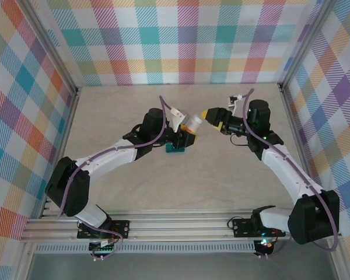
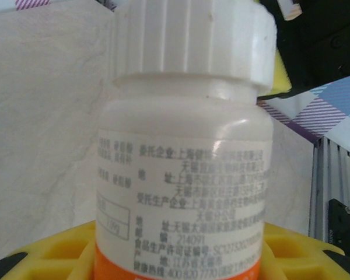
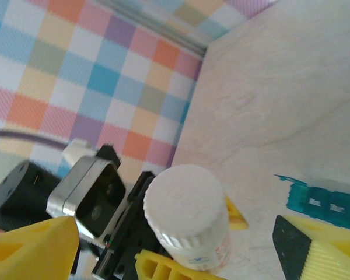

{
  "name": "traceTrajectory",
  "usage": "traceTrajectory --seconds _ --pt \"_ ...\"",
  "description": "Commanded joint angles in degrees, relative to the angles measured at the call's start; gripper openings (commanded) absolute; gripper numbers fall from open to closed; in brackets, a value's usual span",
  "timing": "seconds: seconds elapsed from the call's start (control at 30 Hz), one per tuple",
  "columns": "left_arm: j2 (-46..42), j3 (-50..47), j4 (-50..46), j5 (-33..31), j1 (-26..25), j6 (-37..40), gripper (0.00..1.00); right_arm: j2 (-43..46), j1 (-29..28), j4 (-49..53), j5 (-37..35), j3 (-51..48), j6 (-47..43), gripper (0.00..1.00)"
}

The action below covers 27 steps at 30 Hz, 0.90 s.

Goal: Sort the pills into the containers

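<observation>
Holding the white bottle [image 2: 184, 175] clamped, the left gripper [image 1: 189, 127] offers its cap to the right gripper [image 3: 175, 245], which is spread wide and empty. The containers [image 3: 324, 201] lie below it. The cap is possibly off-centre, so a skewed twist could wrench the bottle loose.

A white bottle [image 2: 184, 146] with an orange band, teal containers [image 3: 324, 202], a beige marbled table [image 1: 221, 175] and pastel plaid walls [image 1: 181, 41].

Open table [image 1: 163, 102] beyond bottle [image 1: 192, 123] and containers [image 1: 175, 150]
</observation>
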<state>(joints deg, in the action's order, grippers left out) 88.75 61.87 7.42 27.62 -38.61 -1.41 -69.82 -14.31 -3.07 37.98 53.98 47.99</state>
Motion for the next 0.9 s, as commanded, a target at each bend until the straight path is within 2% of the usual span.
traceTrajectory --seconds 0.0,0.2,0.87 --pt "-1.5 1.3 -0.8 -1.1 -0.4 2.2 0.00 1.9 0.2 7.5 -8.7 2.3 7.3 0.89" --pt "-0.4 1.8 -1.1 -1.8 -0.7 2.9 0.00 -0.5 -2.5 12.6 -11.5 6.3 9.3 0.88" --pt "0.6 2.0 -0.8 -1.3 -0.9 2.7 0.00 -6.8 -9.5 11.8 -14.4 10.7 8.9 0.75"
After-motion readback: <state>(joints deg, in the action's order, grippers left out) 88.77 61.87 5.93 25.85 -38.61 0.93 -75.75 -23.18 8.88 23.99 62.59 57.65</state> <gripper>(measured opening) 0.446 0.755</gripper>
